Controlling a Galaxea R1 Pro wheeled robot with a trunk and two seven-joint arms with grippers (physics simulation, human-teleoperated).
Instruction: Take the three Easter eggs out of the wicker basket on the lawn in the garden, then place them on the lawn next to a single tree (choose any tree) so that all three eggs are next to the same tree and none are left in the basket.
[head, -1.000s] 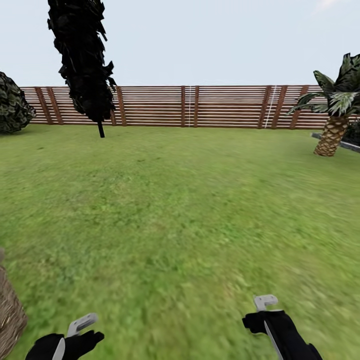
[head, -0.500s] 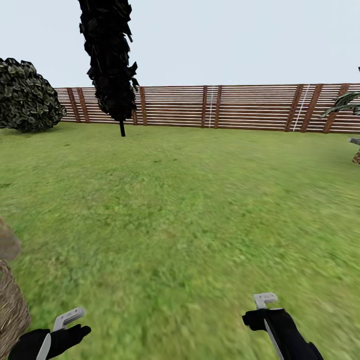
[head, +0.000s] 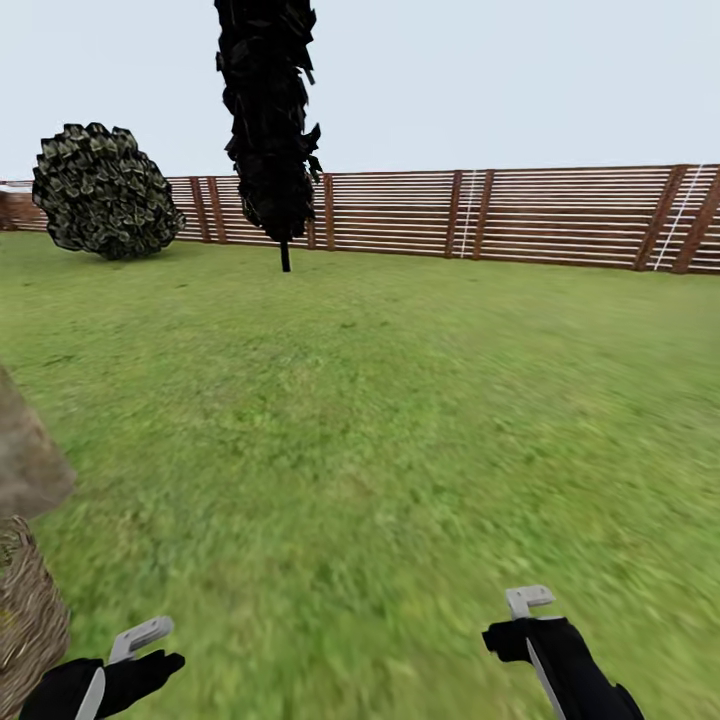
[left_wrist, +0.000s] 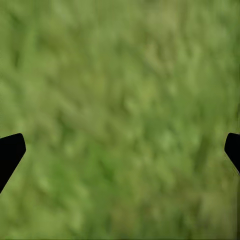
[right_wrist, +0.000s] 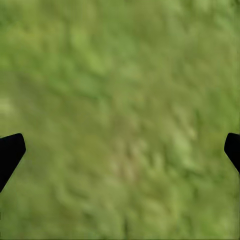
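While wrists see grass (left_wrist: 120, 100), head catches likely wicker basket (head: 30, 610).

L gripper (left_wrist: 120, 150) & R gripper (right_wrist: 120, 150): both low in front of body, held apart, pointing down. Finger tips wide apart at each wrist cam's edges, nothing between them. Black wrists, grey brackets.

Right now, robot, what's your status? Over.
Both jaws open, empty, over lawn. Wicker basket beside left gripper; eggs unseen. Right gripper idle. Nothing blocking.

Wicker basket (head: 25, 610) near left; bush (head: 103, 190), narrow tree (head: 270, 120) far (fence (head: 560, 215) behind).
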